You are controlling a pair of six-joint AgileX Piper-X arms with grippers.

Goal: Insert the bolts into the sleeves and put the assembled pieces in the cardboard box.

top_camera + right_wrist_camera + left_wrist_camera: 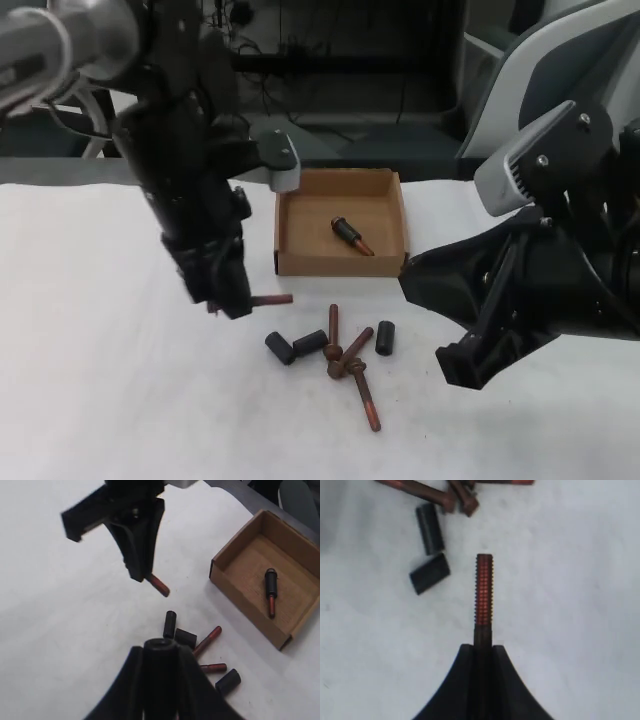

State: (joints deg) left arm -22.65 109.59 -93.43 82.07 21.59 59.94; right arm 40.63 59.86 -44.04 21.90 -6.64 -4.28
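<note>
The left gripper [482,647] has its jaws clamped on one bolt [484,590], held over the counter [100,380] just left of the pile. The right gripper [160,651], right of the pile, has its jaws closed on one black sleeve [160,662]. Three loose bolts [367,395] and three loose sleeves [280,347] lie just near of the cardboard box [340,265], which holds one assembled piece [350,236]. Bare counter spreads left.

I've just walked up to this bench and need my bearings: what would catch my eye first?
The left gripper grips a bolt, its threaded end sticking out, while the right gripper is closed on a black sleeve. Farther back, a cardboard box holds one assembled piece, and loose bolts and sleeves lie in a heap on the white bench in front of the box.
</note>
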